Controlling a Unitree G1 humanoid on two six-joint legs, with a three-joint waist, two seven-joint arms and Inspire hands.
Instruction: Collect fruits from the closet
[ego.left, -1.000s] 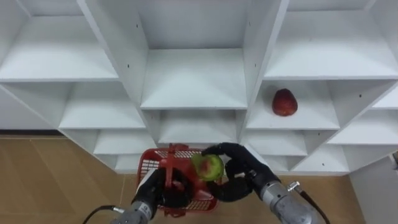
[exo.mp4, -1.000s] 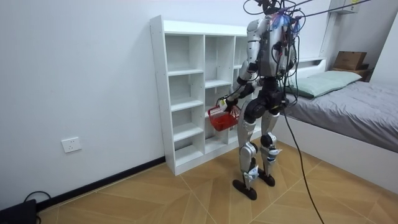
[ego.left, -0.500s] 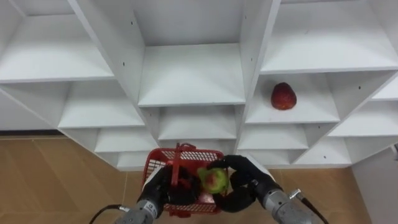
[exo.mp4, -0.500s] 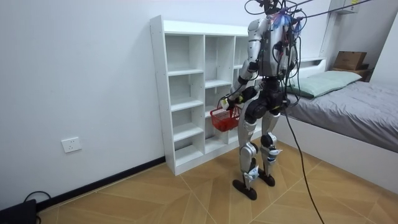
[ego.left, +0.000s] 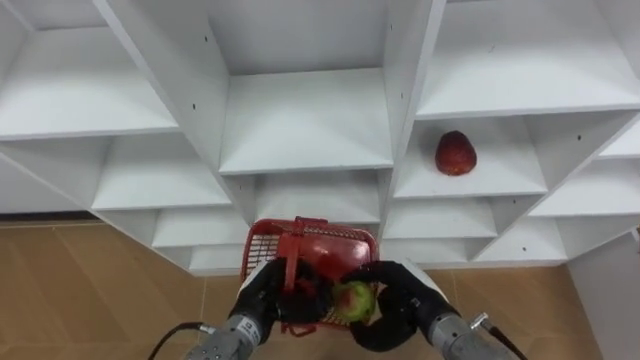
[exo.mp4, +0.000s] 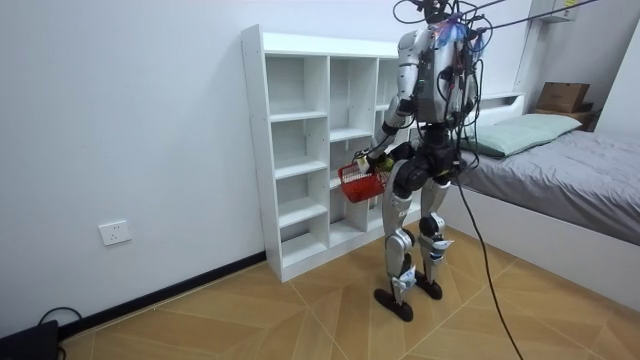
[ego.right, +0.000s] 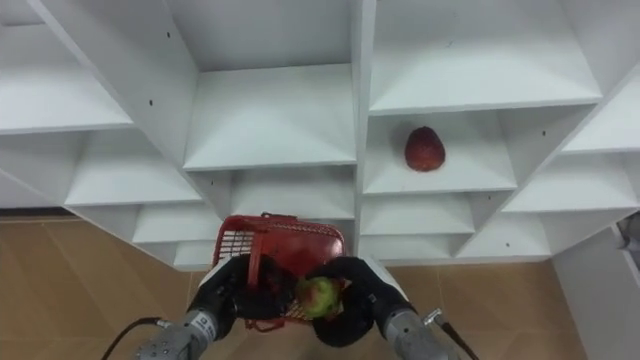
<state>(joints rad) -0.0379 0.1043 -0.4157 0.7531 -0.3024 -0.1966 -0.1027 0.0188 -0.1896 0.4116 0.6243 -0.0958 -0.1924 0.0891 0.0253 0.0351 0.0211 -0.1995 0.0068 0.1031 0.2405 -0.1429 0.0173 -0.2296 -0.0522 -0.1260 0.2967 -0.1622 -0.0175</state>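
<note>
A red mesh basket (ego.left: 264, 256) hangs in front of the white closet (ego.left: 305, 125), low in the eye views. My left hand (ego.left: 262, 300) is curled round the basket's red handle (ego.left: 296, 258). My right hand (ego.left: 398, 300) is shut on a green apple (ego.left: 353, 298), holding it over the basket's near right edge. A red fruit (ego.left: 455, 153) lies on a shelf in the closet's right column, well above and to the right of both hands. In the room view I stand facing the closet (exo.mp4: 300, 150) with the basket (exo.mp4: 360, 183) held at hip height.
The closet's other compartments in view are bare white shelves. Wooden floor (ego.left: 90, 290) lies below on the left. A bed (exo.mp4: 560, 190) stands on the room view's right, behind me, and a wall socket (exo.mp4: 115, 232) sits low on the wall.
The right hand has lowered the green apple towards the basket while the left hand has lifted the basket a little. The red fruit has stayed on its shelf.
</note>
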